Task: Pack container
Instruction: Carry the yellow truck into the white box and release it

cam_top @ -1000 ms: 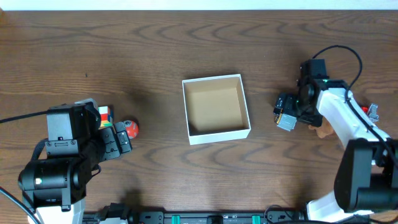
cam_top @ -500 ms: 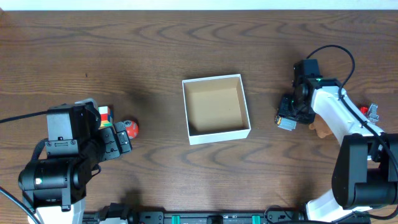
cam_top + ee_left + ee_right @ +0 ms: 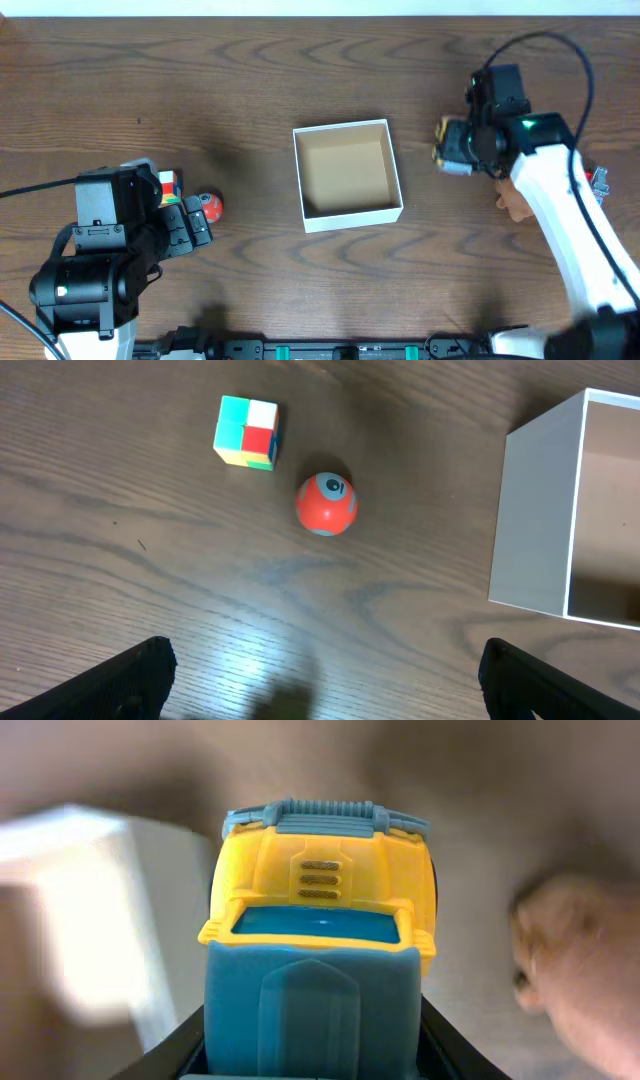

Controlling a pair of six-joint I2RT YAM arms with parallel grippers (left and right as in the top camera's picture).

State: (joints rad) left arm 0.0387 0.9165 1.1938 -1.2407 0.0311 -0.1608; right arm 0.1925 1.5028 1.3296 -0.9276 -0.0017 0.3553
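Right hand (image 3: 453,158) holds truck (image 3: 318,910) — wooden table (image 3: 200,80)

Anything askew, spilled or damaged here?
Nothing stands out. The container sits flat, intact and empty; the cube and ball rest on the table to its left; the right gripper holds a yellow-and-blue toy truck just right of it.

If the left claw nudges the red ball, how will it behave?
The red ball looks round, so it would probably roll away rather than slide. It seems small and smooth, so likely light and apt to slip from a pinch.
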